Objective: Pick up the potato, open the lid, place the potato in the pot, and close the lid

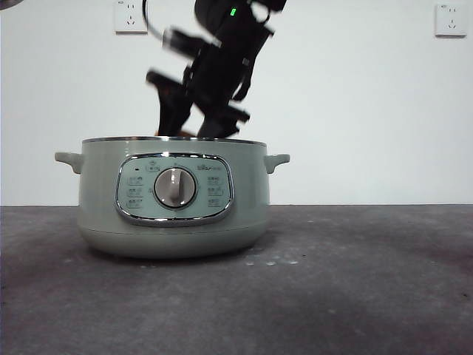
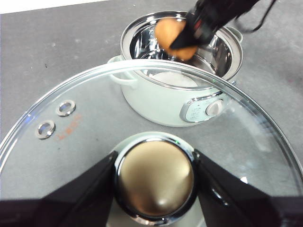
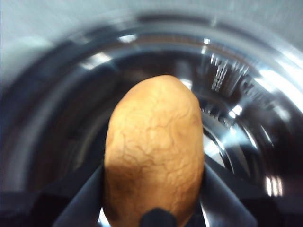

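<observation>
Grey table (image 1: 384, 296), wrinkled potato (image 3: 154, 151)

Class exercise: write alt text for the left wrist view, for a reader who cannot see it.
The left gripper holds the glass lid by its knob. Beyond it, the right gripper holds the potato over the open pot.

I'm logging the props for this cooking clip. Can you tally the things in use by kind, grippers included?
Pot: 1
Lid: 1, held by its knob in the left gripper
Potato: 1, held in the right gripper over the open pot
Grippers: 2
Wall sockets: 2
Total: 7
</observation>
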